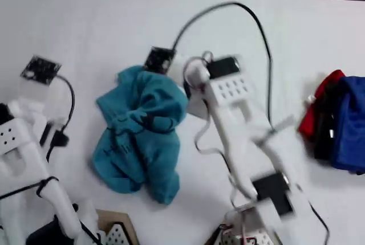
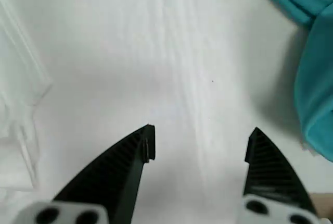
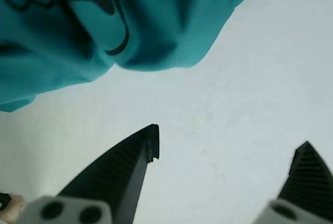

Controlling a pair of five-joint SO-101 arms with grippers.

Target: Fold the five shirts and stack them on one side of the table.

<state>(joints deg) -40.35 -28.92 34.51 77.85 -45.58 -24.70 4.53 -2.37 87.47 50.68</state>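
The teal shirt (image 1: 140,134) lies crumpled in a lumpy heap on the white table (image 1: 85,23), just beside my right end effector (image 3: 229,141) and near my left end effector (image 2: 200,140), both spread wide.

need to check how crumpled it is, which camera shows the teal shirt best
The high view: the whole teal shirt lies crumpled in a heap on the white table. The right wrist view takes in a bunched part with dark print, the left wrist view an edge.
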